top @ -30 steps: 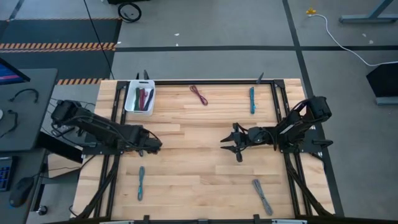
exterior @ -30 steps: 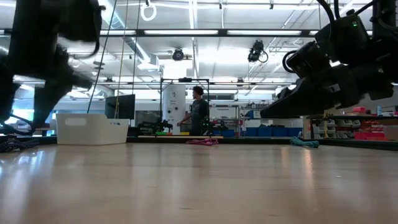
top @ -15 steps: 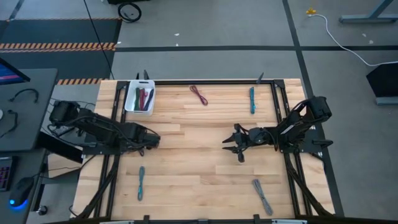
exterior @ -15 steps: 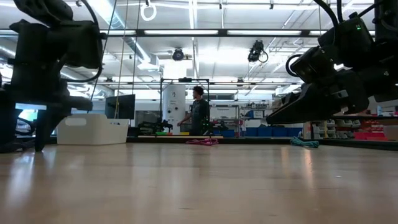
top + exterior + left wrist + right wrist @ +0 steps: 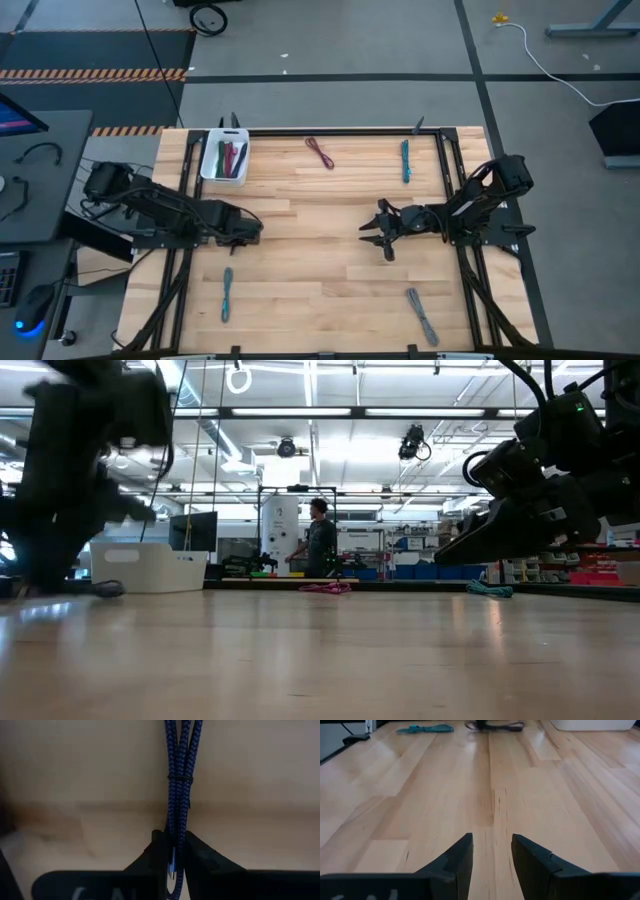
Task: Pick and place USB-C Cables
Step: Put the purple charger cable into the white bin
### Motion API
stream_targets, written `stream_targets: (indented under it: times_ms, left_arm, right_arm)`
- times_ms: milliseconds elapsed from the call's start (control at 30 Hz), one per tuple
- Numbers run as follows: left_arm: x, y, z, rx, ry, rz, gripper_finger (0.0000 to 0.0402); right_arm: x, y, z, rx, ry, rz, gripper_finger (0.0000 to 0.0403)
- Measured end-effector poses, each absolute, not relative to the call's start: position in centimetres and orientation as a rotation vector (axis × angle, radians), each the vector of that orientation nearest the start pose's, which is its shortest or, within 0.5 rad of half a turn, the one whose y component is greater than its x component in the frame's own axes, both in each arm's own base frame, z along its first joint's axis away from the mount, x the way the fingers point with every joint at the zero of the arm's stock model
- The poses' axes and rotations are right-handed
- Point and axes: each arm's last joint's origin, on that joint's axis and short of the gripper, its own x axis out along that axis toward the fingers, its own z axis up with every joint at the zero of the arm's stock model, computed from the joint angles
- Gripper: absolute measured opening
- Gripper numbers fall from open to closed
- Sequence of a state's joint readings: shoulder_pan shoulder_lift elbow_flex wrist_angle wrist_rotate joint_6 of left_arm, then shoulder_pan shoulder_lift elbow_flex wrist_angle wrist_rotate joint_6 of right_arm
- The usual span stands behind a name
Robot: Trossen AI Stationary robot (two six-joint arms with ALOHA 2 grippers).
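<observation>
A blue braided USB-C cable, bundled with a dark tie, sits between the fingers of my left gripper, which is shut on it at the table's left middle; in the high view the gripper hides it. My right gripper hovers open over the table's middle right, nothing between its fingers. Other cables lie flat on the wood: a maroon one, a teal one, a light blue one and a grey one. The white bin holds several cables. My left gripper pinches the blue cable bundle between its two fingers, below the dark tie and close to one end of the bundle. The fingers come from above, and the bundle runs on straight ahead of them. Whether it rests on the wood or is lifted, I cannot tell.
A dark metal frame borders the table. Bare wood lies between the two grippers and along the near middle. A person stands far behind the table in the low view.
My left gripper has shut on the blue cable and shifted a little toward the table's right. My right gripper has kept still and open.
</observation>
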State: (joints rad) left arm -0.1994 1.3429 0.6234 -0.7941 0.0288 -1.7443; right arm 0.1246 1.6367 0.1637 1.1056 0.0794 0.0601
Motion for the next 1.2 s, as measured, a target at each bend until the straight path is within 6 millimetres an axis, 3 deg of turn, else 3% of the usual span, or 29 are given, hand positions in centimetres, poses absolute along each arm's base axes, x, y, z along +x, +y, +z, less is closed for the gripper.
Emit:
stream_targets:
  times_ms: [133,267,400,500,667,900,1067,1200]
  left_arm:
    - [20.4,-4.5,18.9,-1.186,1.129,1.114,0.0039]
    - [22.1,-4.2,24.6,-1.057,0.95,1.104,0.0045]
    - [22.3,-1.7,29.4,-0.891,0.804,1.192,0.004]
    - [21.8,1.4,31.1,-0.802,0.83,1.273,0.004]
    - [20.4,7.8,30.8,-0.75,0.937,1.384,0.004]
    - [17.7,15.3,28.0,-0.821,1.061,1.459,0.0042]
    - [16.1,18.1,24.8,-0.864,1.162,1.504,0.0042]
    - [15.6,19.1,21.8,-0.886,1.199,1.493,0.0043]
  right_arm:
    - [20.5,2.3,9.2,0.02,0.373,0.025,0.014]
    - [20.6,2.3,9.4,0.019,0.347,0.024,0.014]
    - [20.8,2.3,9.9,0.01,0.297,0.025,0.014]
    - [20.8,2.3,10.2,0.003,0.264,0.027,0.014]
    - [20.9,2.3,10.3,0.023,0.25,0.025,0.014]
    - [20.9,2.3,10.3,0.083,0.253,0.018,0.014]
    - [20.9,2.3,10.3,0.105,0.254,0.02,0.014]
    - [20.9,2.3,10.3,0.105,0.254,0.02,0.014]
